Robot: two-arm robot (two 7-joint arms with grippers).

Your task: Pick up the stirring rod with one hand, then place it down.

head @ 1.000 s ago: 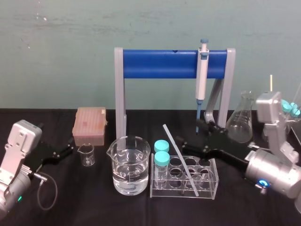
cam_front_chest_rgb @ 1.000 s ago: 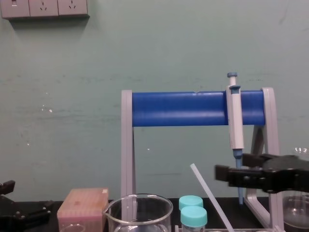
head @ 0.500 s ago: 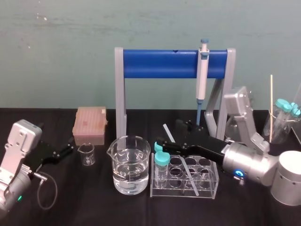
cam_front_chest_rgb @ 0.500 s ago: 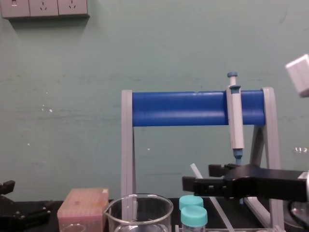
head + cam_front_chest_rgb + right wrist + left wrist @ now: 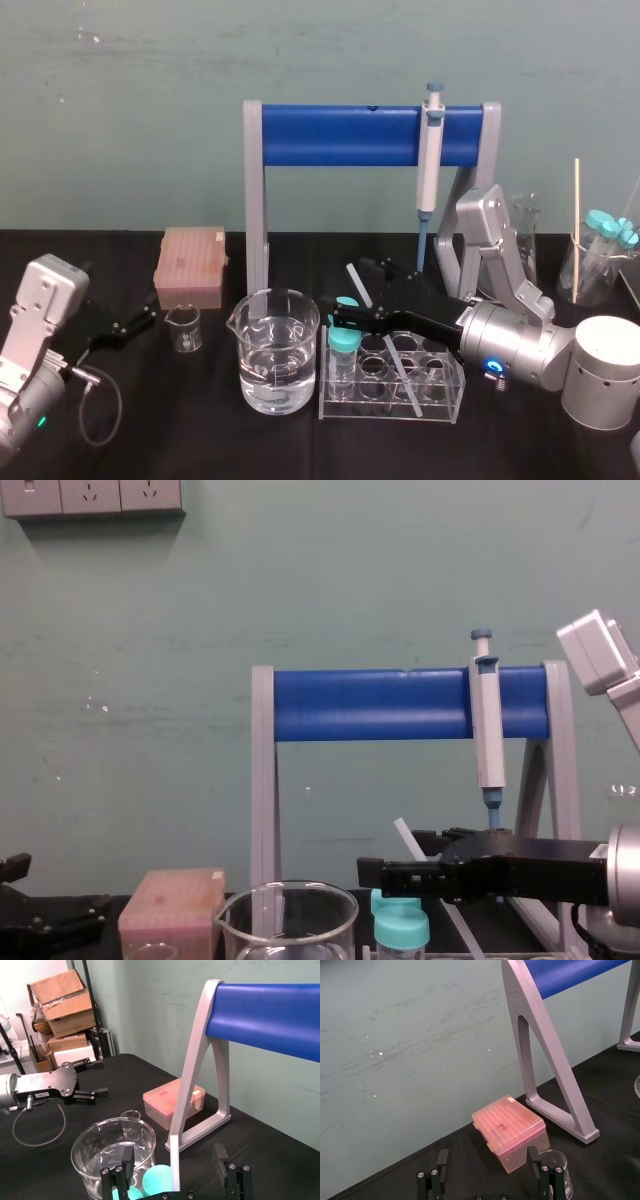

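The stirring rod [image 5: 357, 283] is a thin whitish stick leaning in the clear test-tube rack [image 5: 445, 390], its top tilted back and to the left. My right gripper [image 5: 358, 290] is open and straddles the rod's upper part, one finger on each side, neither touching it. In the right wrist view the stirring rod [image 5: 174, 1162] stands midway between the right gripper's [image 5: 173, 1154] spread fingers. The chest view shows the rod's [image 5: 404, 831] tip just above the right gripper [image 5: 392, 853]. My left gripper [image 5: 135, 318] rests open and idle at the table's left.
A beaker of water [image 5: 278, 350] and teal-capped tubes [image 5: 343, 340] sit just left of the rod. A pipette [image 5: 430, 150] hangs on the blue-barred stand [image 5: 340, 137] behind. A pink tip box [image 5: 512, 1130], a small beaker [image 5: 184, 327] and a flask [image 5: 527, 225] stand farther off.
My right arm has swung left and forward from beside the rack, bringing its open fingers around the rod's upper part. The rod and left arm have not moved.
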